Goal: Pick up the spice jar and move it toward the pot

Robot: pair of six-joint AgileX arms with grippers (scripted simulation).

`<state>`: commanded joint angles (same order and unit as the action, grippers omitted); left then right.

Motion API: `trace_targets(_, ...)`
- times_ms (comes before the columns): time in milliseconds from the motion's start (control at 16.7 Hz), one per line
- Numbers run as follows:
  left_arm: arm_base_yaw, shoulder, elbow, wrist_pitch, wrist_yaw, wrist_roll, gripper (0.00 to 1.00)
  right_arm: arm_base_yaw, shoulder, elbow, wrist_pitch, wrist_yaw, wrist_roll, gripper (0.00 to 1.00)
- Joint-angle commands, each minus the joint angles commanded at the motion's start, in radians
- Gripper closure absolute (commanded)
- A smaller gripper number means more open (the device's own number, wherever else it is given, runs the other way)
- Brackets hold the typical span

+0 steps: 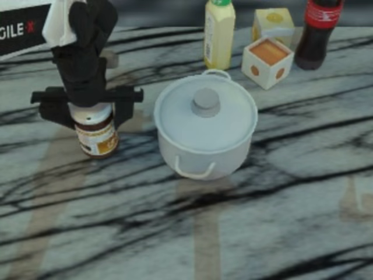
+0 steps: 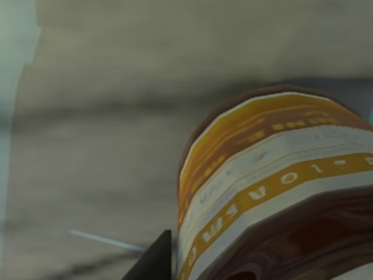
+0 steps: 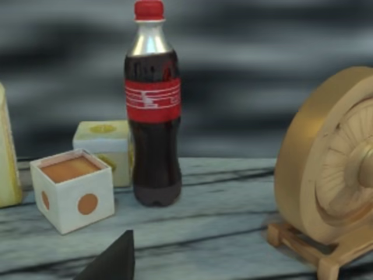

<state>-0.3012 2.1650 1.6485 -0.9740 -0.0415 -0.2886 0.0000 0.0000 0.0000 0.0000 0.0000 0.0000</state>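
Observation:
The spice jar (image 1: 98,140), with a white cap, dark brown contents and a white-and-orange label, hangs under my left gripper (image 1: 93,119), which is shut on its upper part just left of the pot. In the left wrist view the spice jar (image 2: 274,175) fills the lower right of the picture, with one dark fingertip (image 2: 154,259) against its side. The pot (image 1: 205,125) is large, white and round, with a lid, a grey knob and two loop handles; it stands at the table's middle. My right arm is outside the top view, parked near the front right.
Behind the pot stand a tall yellow bottle (image 1: 219,35), a white-and-orange cube box (image 1: 267,61), a pale yellow box (image 1: 273,23) and a cola bottle (image 1: 317,32). A wooden wheel on a stand (image 3: 332,175) shows in the right wrist view.

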Motion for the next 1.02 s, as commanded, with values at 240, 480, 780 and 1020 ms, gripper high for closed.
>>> trace_targets(240,0.000,0.000,0.000,0.000,0.000,0.000,0.55,0.000,0.000,0.000,0.000,0.000,0.000,0.00)
trace_targets(480,0.000,0.000,0.000,0.000,0.000,0.000,0.25,0.000,0.000,0.000,0.000,0.000,0.000,0.00)
trace_targets(780,0.000,0.000,0.000,0.000,0.000,0.000,0.00,0.000,0.000,0.000,0.000,0.000,0.000,0.00)
trace_targets(1020,0.000,0.000,0.000,0.000,0.000,0.000,0.00,0.000,0.000,0.000,0.000,0.000,0.000,0.00)
